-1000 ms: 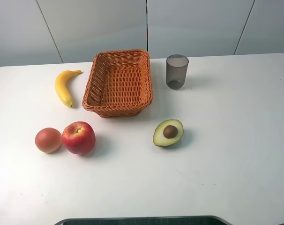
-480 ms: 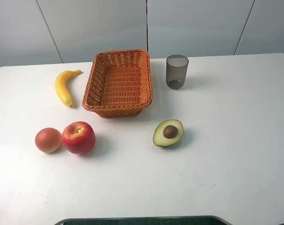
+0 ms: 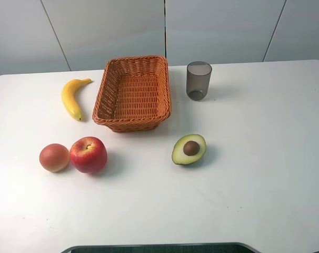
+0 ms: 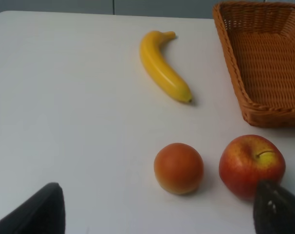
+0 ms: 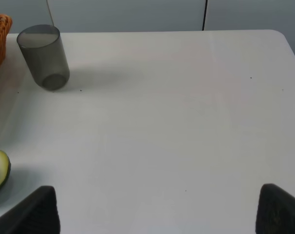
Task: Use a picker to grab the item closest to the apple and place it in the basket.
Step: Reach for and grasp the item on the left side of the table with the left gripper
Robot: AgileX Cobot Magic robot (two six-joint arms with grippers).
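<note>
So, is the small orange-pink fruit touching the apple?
Apart. The left wrist view shows a strip of white table between the orange-pink fruit and the apple; the high view only makes them look joined.

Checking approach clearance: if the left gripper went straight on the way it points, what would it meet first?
Probably the small round orange-pink fruit, lying nearly centred ahead of the left gripper, whose jaws are open; the glossy red apple sits off to one side. The gripper's height is unclear.
</note>
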